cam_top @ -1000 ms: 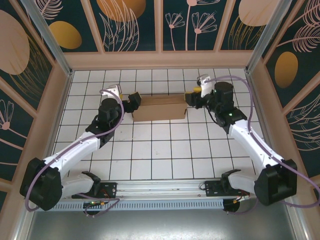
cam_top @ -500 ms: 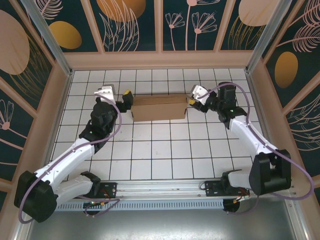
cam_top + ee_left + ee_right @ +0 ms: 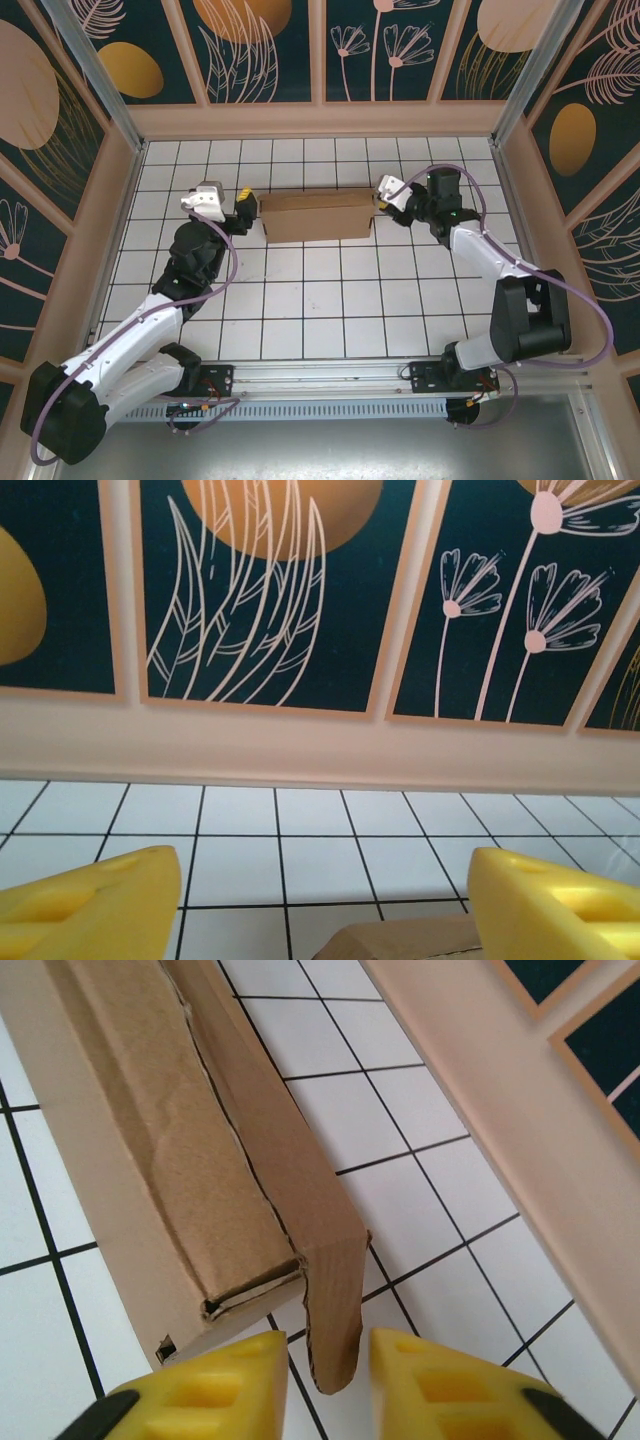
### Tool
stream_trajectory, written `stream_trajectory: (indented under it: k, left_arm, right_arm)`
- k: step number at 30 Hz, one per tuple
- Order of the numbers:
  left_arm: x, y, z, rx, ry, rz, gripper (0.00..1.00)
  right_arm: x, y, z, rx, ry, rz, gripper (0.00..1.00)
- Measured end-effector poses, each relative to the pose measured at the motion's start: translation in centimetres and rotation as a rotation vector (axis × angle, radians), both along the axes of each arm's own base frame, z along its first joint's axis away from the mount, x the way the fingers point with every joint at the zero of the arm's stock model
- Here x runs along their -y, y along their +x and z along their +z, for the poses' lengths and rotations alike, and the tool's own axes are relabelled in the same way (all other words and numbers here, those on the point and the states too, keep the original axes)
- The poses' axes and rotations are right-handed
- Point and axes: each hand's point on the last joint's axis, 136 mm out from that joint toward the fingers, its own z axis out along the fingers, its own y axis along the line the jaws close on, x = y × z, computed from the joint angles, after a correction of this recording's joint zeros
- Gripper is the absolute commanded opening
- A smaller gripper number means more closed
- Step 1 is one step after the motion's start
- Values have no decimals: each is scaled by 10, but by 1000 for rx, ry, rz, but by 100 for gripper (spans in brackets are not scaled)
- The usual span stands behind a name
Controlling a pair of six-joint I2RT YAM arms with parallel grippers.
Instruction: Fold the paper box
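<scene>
The paper box [image 3: 318, 215] is a shallow brown cardboard box lying across the far middle of the tiled table. My left gripper [image 3: 243, 205] hovers just off its left end. In the left wrist view that gripper [image 3: 320, 910] is open, its yellow fingertips [image 3: 90, 905] wide apart, with a box corner [image 3: 400, 942] low between them. My right gripper [image 3: 383, 196] is at the box's right end. In the right wrist view an end flap [image 3: 335, 1330] hangs loose between the narrowed jaws of this gripper [image 3: 325, 1385], with a small gap on each side.
The table [image 3: 320, 300] is white tile with black lines, closed in by a beige rim and patterned wall panels [image 3: 320, 50] at the back and sides. The back wall [image 3: 320, 750] stands a few tiles beyond the box.
My left gripper has drawn back to the left off the box's end. The right jaws have narrowed around the end flap, and the right arm's elbow has swung toward the back.
</scene>
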Motion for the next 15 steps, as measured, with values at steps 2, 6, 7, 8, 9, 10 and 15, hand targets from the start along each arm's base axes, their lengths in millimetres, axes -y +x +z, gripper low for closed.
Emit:
stream_trajectory:
  k: [2,6,7,8,9,10,15]
  left_arm:
    - [2,0,0,1,7,-10,75]
    - [3,0,-1,-1,14,-18,83]
    - [4,0,-1,-2,15,-20,83]
    - [4,0,0,-2,15,-20,83]
    - [4,0,0,-3,15,-21,82]
    - [4,1,1,-3,16,-22,82]
    - [5,1,2,-5,16,-23,80]
  right_arm:
    - [1,2,-1,-2,-5,-5,17]
    - [1,5,2,5,-5,-14,18]
    - [1,5,3,5,-1,-18,19]
    - [1,6,3,5,2,-20,21]
    - [1,7,4,7,4,-24,22]
    - [2,7,5,11,6,-27,23]
    - [2,11,10,29,16,-36,23]
